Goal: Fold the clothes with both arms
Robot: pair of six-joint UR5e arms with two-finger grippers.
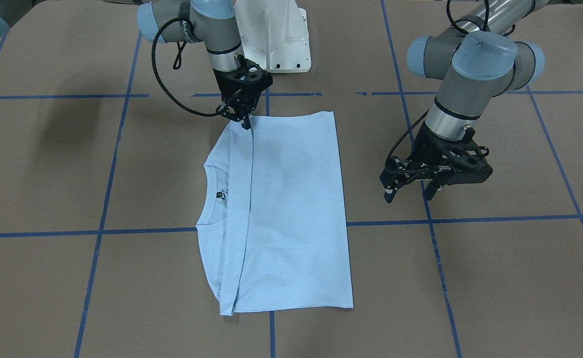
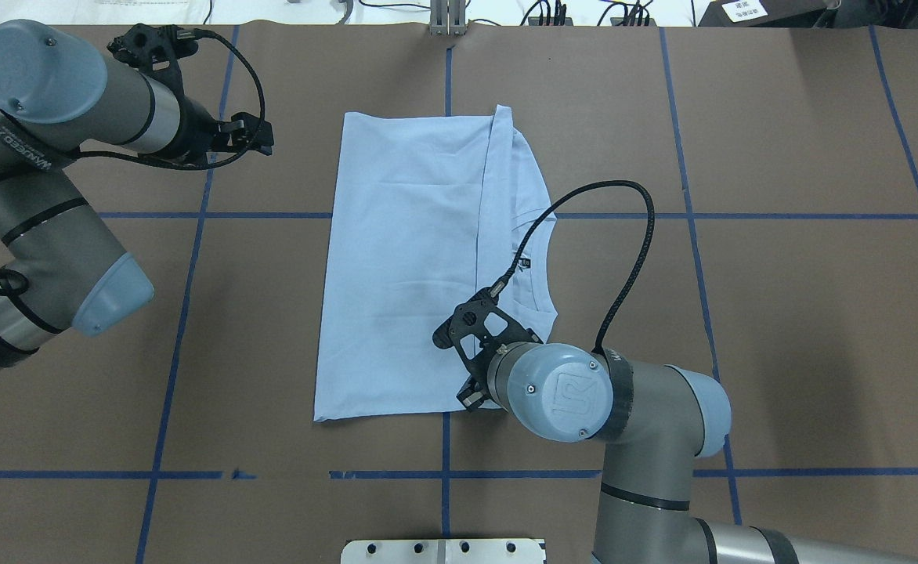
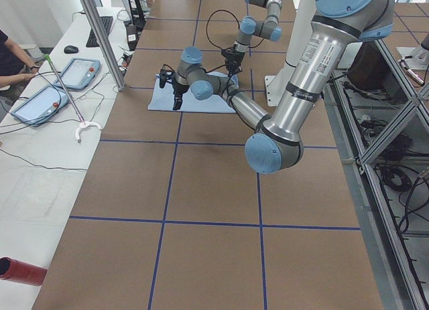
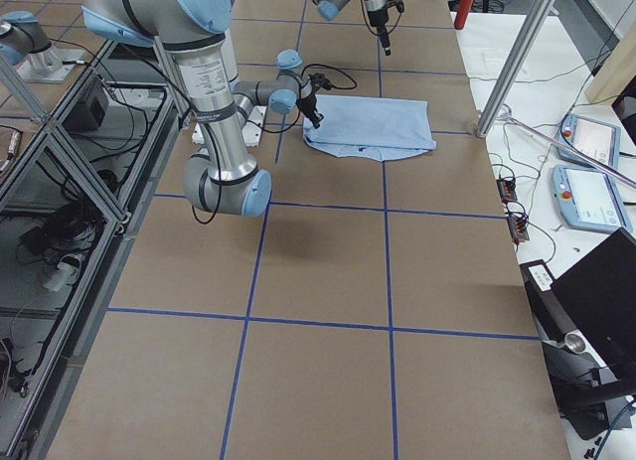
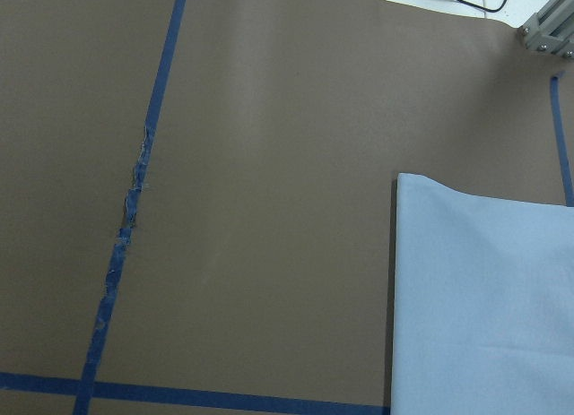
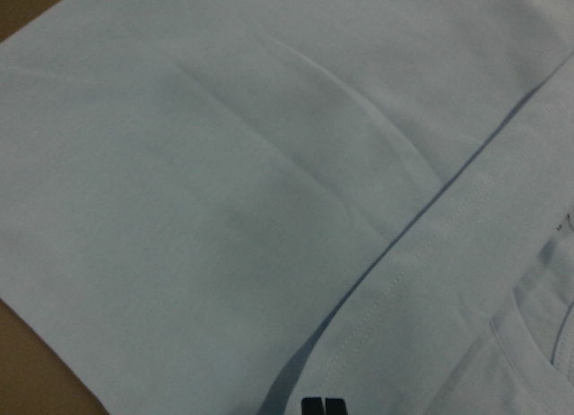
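Observation:
The light blue T-shirt [image 1: 291, 209] [image 2: 404, 266] lies flat on the brown table, folded across, its stitched hem edge beside the ribbed collar [image 1: 207, 194] and black label [image 2: 523, 262]. My right gripper [image 1: 246, 124] [image 2: 471, 398] is shut on the folded hem's corner nearest the robot base; in the right wrist view the fingertips [image 6: 312, 406] press together over the cloth [image 6: 224, 164]. My left gripper [image 1: 408, 195] [image 2: 263, 135] hangs open above bare table, clear of the shirt's folded side, with nothing between its fingers. The left wrist view shows the shirt's corner [image 5: 484, 298].
Blue tape lines [image 1: 102, 199] grid the brown table. The white pedestal base [image 1: 276, 35] stands just behind the shirt. A side bench with tablets [image 3: 60, 82], a person's arm [image 3: 10, 55] and metal posts [image 4: 517, 53] border the table's far edge.

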